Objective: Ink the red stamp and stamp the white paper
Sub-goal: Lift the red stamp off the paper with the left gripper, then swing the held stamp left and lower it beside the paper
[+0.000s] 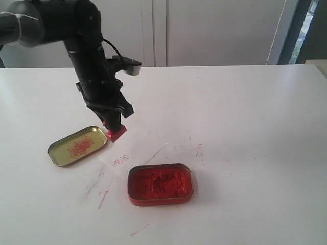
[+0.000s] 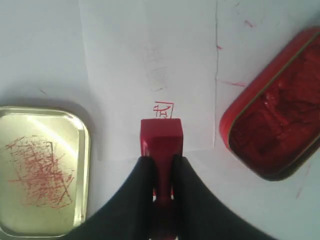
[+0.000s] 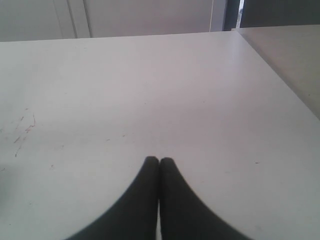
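My left gripper [image 1: 113, 122] [image 2: 161, 165] is shut on the red stamp [image 1: 116, 133] [image 2: 161, 140], its two black fingers pinching the handle. The stamp's square base hangs just over the far left edge of the white paper [image 1: 137, 147] [image 2: 150, 60]; I cannot tell whether it touches. A small red rectangular imprint [image 1: 120, 162] [image 2: 163, 109] marks the paper on the near side of the stamp. The open tin of red ink paste [image 1: 160, 184] [image 2: 277, 122] lies at the paper's near right. My right gripper [image 3: 159, 161] is shut with nothing in it, over bare white table, outside the exterior view.
A gold tin lid [image 1: 77, 145] [image 2: 40, 170], scribbled red inside, lies left of the paper, close to the stamp. Red scratch marks [image 1: 196, 148] dot the white tabletop [image 1: 245, 127]. Grey cabinet doors [image 1: 204, 30] stand behind the table's far edge.
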You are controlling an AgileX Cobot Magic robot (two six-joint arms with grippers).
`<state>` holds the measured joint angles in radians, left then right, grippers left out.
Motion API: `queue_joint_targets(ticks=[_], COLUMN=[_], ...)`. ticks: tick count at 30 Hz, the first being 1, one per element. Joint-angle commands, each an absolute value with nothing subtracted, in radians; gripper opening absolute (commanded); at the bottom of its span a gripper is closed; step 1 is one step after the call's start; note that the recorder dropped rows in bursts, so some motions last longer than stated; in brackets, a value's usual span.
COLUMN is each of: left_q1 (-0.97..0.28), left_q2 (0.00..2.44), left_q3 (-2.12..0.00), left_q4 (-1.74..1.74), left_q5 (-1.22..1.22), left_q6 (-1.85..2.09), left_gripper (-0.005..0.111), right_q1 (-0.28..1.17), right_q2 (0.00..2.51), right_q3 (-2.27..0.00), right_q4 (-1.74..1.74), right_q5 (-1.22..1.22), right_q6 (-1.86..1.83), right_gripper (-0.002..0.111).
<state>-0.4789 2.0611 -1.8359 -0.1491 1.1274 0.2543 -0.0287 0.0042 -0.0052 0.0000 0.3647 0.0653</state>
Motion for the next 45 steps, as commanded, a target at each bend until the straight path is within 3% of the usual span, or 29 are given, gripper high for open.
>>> queue_joint_targets(ticks=[1,17,45], left_q1=[-0.390,-0.191,-0.182], left_q2=[2.043,2.047,1.930], left_q3=[-1.828,-1.633,-1.080], left_q4=[-0.351,-0.847,-0.876], left_q5=[1.214,1.221,1.119], left_q6=[0.310,0.585,0.734], left_gripper=[0.000,0.000,0.000], right_q1=[-0.030,-0.030,-0.030], right_q2=[0.000,0.000,0.000], right_q3=[0.000,0.000,0.000], right_q4=[0.000,0.000,0.000], right_q5=[0.351,0.351,0.351], right_q6=[0.065,0.065,0.065], right_gripper=[0.000,0.000,0.000])
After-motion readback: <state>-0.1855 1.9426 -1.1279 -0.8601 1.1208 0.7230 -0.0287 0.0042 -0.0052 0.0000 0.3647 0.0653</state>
